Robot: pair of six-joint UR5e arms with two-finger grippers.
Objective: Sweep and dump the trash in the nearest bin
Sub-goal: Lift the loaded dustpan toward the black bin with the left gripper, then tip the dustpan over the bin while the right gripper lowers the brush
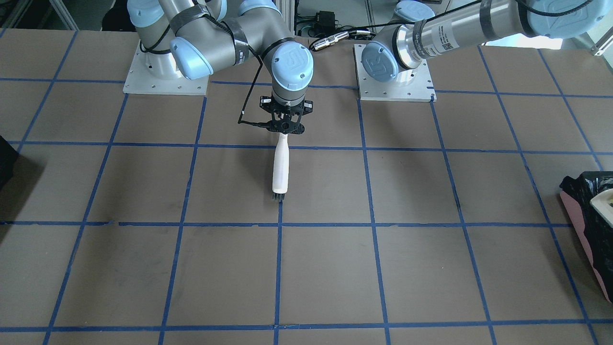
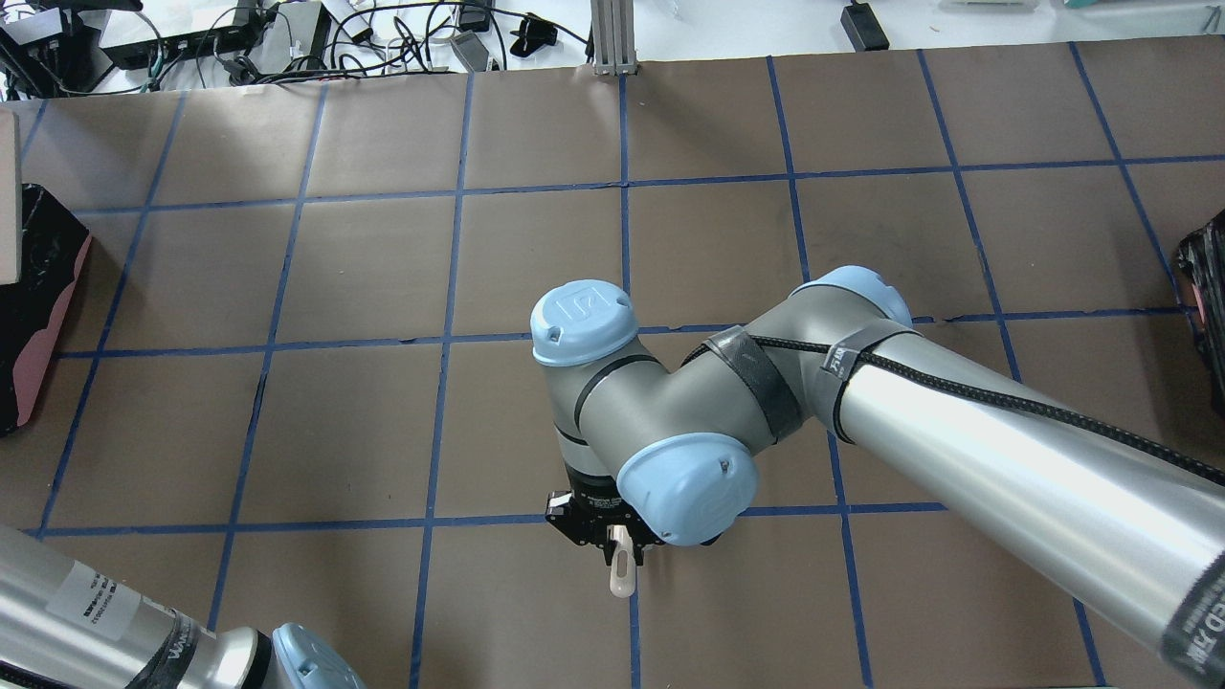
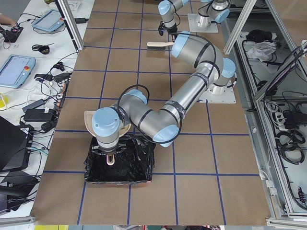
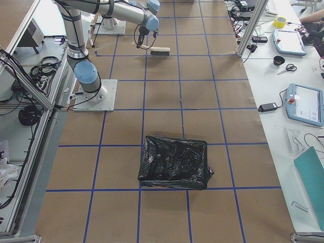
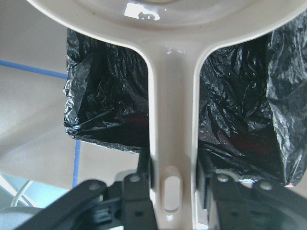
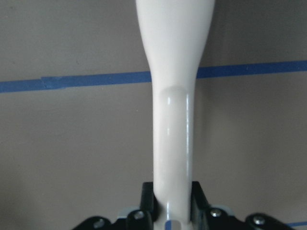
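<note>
My left gripper (image 5: 172, 167) is shut on the handle of the cream dustpan (image 5: 163, 19) and holds it over the bin (image 5: 105, 96), a pink-sided box lined with a crinkly black bag. The bin shows in the left side view (image 3: 139, 163) with the dustpan (image 3: 93, 122) at its far edge, and at the front view's right edge (image 1: 582, 196). My right gripper (image 1: 286, 127) is shut on the white brush (image 1: 280, 167), whose bristles rest on the table near its middle. None of the trash pieces shows in any view.
A second black-bagged container (image 4: 174, 162) stands at the table's other end, and shows at the overhead view's right edge (image 2: 1208, 277). The brown table (image 1: 335, 268) carries a blue tape grid. Cables and devices lie beyond its far edge (image 2: 239, 38).
</note>
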